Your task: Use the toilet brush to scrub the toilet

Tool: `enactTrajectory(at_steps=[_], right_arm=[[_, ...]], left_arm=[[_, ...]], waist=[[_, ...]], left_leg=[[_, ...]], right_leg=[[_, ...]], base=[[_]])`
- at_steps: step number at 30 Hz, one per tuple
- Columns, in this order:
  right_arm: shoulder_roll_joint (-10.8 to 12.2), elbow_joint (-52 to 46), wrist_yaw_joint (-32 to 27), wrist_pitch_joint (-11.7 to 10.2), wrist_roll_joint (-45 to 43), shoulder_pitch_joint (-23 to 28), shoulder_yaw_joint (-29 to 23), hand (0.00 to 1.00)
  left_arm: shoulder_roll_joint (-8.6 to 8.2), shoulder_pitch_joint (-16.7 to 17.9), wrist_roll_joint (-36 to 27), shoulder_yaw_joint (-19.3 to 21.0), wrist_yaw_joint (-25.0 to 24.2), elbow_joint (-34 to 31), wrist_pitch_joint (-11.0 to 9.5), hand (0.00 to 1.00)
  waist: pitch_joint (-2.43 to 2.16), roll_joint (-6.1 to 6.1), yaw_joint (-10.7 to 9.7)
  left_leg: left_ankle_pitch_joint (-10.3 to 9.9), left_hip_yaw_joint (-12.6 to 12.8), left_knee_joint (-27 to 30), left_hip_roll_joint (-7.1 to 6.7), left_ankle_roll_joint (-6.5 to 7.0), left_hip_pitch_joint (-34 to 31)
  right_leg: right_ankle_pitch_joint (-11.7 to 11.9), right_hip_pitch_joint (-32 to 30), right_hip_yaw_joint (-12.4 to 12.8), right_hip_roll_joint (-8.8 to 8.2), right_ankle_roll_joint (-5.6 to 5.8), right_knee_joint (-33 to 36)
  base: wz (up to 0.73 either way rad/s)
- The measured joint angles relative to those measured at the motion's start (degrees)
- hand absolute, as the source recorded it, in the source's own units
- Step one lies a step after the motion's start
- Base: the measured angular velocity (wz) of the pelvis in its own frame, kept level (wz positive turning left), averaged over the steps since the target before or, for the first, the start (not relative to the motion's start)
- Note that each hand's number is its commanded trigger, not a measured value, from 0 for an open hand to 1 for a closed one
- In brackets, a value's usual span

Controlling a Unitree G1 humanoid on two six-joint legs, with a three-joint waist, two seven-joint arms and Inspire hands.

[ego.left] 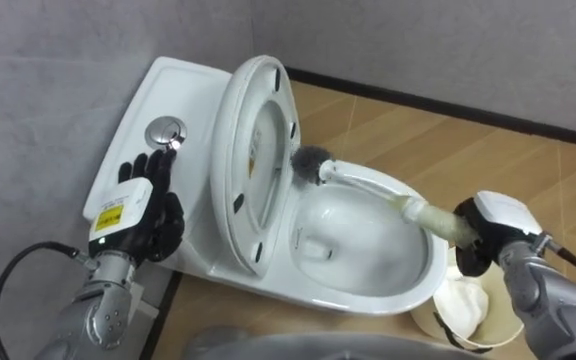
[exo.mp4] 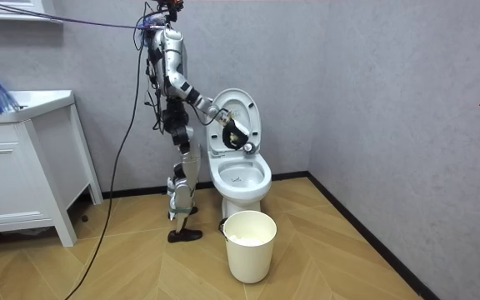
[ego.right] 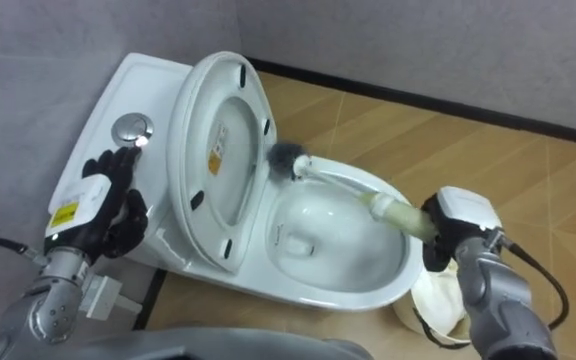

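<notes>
Behind the toilet (ego.left: 363,300), grey wall (ego.left: 448,40) and a dark skirting (ego.left: 438,102); around it, wooden floor (ego.left: 488,160). Just in front of the toilet's bowl (ego.left: 368,235), a white bucket (exo.mp4: 249,246) with something pale inside, its rim close under the right forearm. Well off to the room view's left of the toilet, a white cabinet (exo.mp4: 23,179). On the toilet itself, seat (ego.left: 256,150) raised and leaning back toward the tank (ego.left: 183,85), with a round chrome flush button (ego.left: 165,130) in the tank's lid. Closest thing in the way of the brush (ego.left: 368,184): that raised seat, tight beside the bristles (ego.left: 310,165).

Stands upright at the toilet's side, on the room view's left of it, near the wall, both arms stretched toward the toilet. Out past the bowl's front rim, right hand (ego.left: 490,225), clamped round the end of the brush, fingers wrapped on the handle (ego.left: 398,198). Handle slanting across the open bowl; dark bristles up at the bowl's back rim, touching or all but touching the raised seat, cannot tell which. On the tank's lid, beside the raised seat, left hand (ego.left: 138,215), holding nothing, fingers loose, fingertips reaching up to the flush button.
</notes>
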Motion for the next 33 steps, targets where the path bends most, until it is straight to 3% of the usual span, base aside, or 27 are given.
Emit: enactTrajectory(at_steps=[10,16,18,21,23,27,30,33], right_arm=[[-1.4,15.3,-1.9,-1.2,0.7,-4.9,3.7,1.00],[-1.3,22.8,-3.2,-1.2,1.0,-8.1,4.7,1.00],[-1.3,25.1,-3.3,-1.0,1.1,-9.0,5.3,1.00],[-1.4,27.2,-3.8,-0.3,1.5,-10.9,6.8,1.00],[-1.8,30.2,-3.8,0.2,1.5,-14.3,7.1,1.00],[-3.5,34.2,-3.1,0.8,2.9,-19.0,11.0,1.00],[-3.7,37.1,-3.1,1.4,3.1,-22.2,11.8,1.00],[-5.9,38.1,-3.2,1.7,6.2,-25.1,14.0,1.00]], left_arm=[[0.14,-9.0,0.0,-1.5,-1.0,3.2,-0.7,0.00],[0.22,-14.0,-0.9,-1.9,-0.5,5.5,-1.9,0.00],[0.23,-15.6,-1.2,-2.4,-0.3,6.0,-2.0,0.00],[0.45,-17.8,-2.0,-2.7,0.9,6.2,-2.4,0.00],[0.79,-20.1,-4.3,-2.9,2.3,7.4,-3.4,0.00],[1.95,-24.2,-8.1,-4.7,4.0,8.9,-4.5,0.00],[2.45,-27.6,-9.1,-5.5,4.9,9.6,-4.6,0.00],[2.47,-31.7,-9.0,-7.3,7.2,10.5,-4.6,0.00]], waist=[[0.31,0.28,0.3],[0.78,0.78,0.2],[1.20,1.12,0.1],[1.36,1.43,0.2],[1.87,1.85,0.3],[2.27,2.43,0.8],[2.40,2.66,1.4],[2.86,2.96,1.6]], left_leg=[[0.2,-1.4,4.7,0.26,0.20,-8.5],[0.5,-2.2,6.8,0.51,0.32,-13.7],[0.5,-3.0,7.9,0.49,0.29,-15.4],[1.3,-3.2,9.0,0.62,0.19,-19.3],[2.1,-3.4,9.9,0.62,0.09,-22.4],[3.4,-3.9,11.2,0.52,-0.14,-27.5],[4.5,-4.8,12.0,0.35,-0.78,-31.4],[6.3,-5.8,12.1,-0.25,-1.08,-35.3]], right_leg=[[0.5,-6.2,-2.0,-0.13,-0.29,2.3],[1.1,-10.5,-2.9,-0.01,-0.48,3.7],[1.2,-11.6,-3.5,-0.01,-0.60,4.3],[1.3,-15.7,-3.8,-0.09,-0.96,6.1],[1.5,-19.0,-3.9,-0.30,-1.32,8.1],[1.5,-24.6,-4.6,-0.90,-1.94,11.2],[1.5,-28.8,-5.5,-1.26,-2.12,13.3],[1.3,-33.4,-6.2,-2.35,-2.43,15.8]], base=[[0.13],[0.07],[0.15],[0.03],[0.00],[0.05],[0.08],[0.20]])
